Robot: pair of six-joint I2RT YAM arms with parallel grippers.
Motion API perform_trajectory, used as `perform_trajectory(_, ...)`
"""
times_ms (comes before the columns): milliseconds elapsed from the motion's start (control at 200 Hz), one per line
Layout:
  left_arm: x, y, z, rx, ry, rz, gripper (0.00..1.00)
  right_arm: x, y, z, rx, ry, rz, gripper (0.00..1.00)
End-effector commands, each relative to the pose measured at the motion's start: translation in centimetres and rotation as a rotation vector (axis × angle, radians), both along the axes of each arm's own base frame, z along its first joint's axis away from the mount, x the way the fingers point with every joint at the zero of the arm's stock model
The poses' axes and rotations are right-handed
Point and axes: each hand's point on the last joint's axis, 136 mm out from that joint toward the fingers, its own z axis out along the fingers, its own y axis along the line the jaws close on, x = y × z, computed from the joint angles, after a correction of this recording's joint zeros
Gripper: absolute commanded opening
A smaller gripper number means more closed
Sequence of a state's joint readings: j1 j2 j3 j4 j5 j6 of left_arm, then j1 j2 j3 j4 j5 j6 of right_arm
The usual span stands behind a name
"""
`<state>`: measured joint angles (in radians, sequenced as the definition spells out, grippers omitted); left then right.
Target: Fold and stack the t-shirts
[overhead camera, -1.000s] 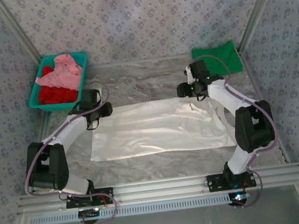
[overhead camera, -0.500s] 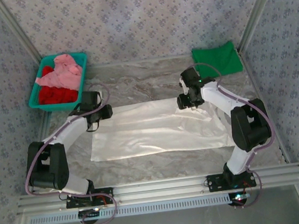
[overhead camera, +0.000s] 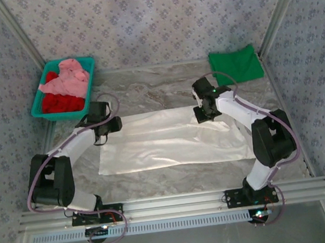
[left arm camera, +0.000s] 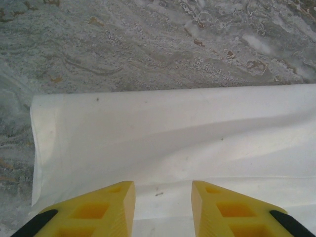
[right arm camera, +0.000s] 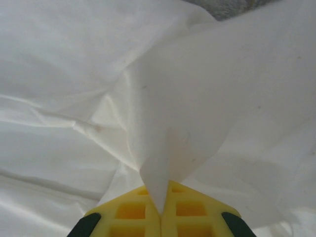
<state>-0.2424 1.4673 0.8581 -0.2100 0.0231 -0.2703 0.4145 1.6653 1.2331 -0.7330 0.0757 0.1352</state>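
Note:
The large cream-white t-shirt (overhead camera: 165, 142) lies spread across the middle of the table, folded into a long strip. My right gripper (overhead camera: 205, 114) is shut on a pinched fold of the cream-white t-shirt (right arm camera: 197, 113) near its far right edge, lifting a peak of cloth. My left gripper (left arm camera: 163, 190) is open just above the shirt's far left corner (left arm camera: 98, 133), with the yellow fingers (left arm camera: 111, 205) apart over the cloth. A folded green t-shirt (overhead camera: 237, 64) rests at the back right. Pink (overhead camera: 66, 77) and red (overhead camera: 60, 102) shirts fill the teal basket.
The teal basket (overhead camera: 90, 77) stands at the back left corner. Metal frame posts (overhead camera: 274, 18) rise at both back corners. Bare marbled tabletop (overhead camera: 147, 91) lies behind the white shirt and along the front edge.
My right gripper has moved down and toward the front, closing on the shirt. The left arm has barely moved.

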Motion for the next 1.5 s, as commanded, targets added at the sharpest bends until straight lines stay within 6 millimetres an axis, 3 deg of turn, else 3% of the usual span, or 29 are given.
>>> perform_trajectory(0, -0.2, 0.7, 1.1, 0.024, -0.034, 0.008, 0.35, -1.6, 0.4, 1.0, -0.054, -0.001, 0.065, 0.06)
perform_trajectory(215, -0.4, 1.4, 0.6, 0.033, -0.021, 0.021, 0.35, -4.7, 1.6, 0.5, -0.158, 0.062, 0.156, 0.05)
perform_trajectory(390, 0.0, 1.3, -0.2, 0.028, -0.006, 0.025, 0.35, -6.8, 3.2, -1.8, -0.185, 0.129, 0.250, 0.12)
perform_trajectory(530, 0.4, 1.0, -0.6, 0.013, 0.009, 0.018, 0.35, -7.3, 3.0, -2.3, -0.191, 0.166, 0.179, 0.11)
perform_trajectory(575, 0.5, 0.9, -0.8, 0.014, 0.010, 0.014, 0.35, -7.3, 3.4, -2.1, -0.129, 0.169, 0.151, 0.19)
perform_trajectory(640, 0.6, 0.9, -0.9, 0.015, 0.009, 0.014, 0.35, -7.4, 5.3, -1.2, 0.006, 0.164, 0.163, 0.21)
perform_trajectory(660, 0.7, 0.9, -0.9, 0.014, 0.010, 0.013, 0.35, -8.2, 5.3, -1.7, 0.022, 0.185, 0.168, 0.23)
perform_trajectory(755, 0.8, 0.9, -1.1, 0.015, 0.015, 0.011, 0.35, -8.9, 6.3, -0.9, 0.096, 0.192, 0.205, 0.41)
perform_trajectory(844, 1.0, 0.9, -1.2, 0.015, 0.012, 0.014, 0.35, -8.4, 5.2, -0.6, 0.092, 0.179, 0.159, 0.42)
perform_trajectory(964, 1.2, 0.6, -1.2, 0.000, 0.011, 0.008, 0.35, -6.6, 2.3, 0.4, 0.243, 0.156, -0.069, 0.43)
perform_trajectory(1099, 1.1, 0.7, -1.1, 0.006, 0.010, 0.005, 0.35, -6.0, -4.8, -0.4, 0.335, 0.127, -0.435, 0.43)
perform_trajectory(1184, 1.0, 0.8, -1.0, 0.007, 0.007, 0.003, 0.35, -6.8, -7.3, -1.6, 0.421, 0.157, -0.576, 0.42)
perform_trajectory(1369, 0.8, 0.4, -1.1, -0.008, 0.020, -0.013, 0.35, -8.2, -8.7, -3.7, 0.446, 0.211, -0.662, 0.42)
perform_trajectory(1494, 0.8, 0.3, -1.1, -0.018, 0.021, -0.013, 0.35, -8.1, -8.9, -5.0, 0.458, 0.218, -0.670, 0.42)
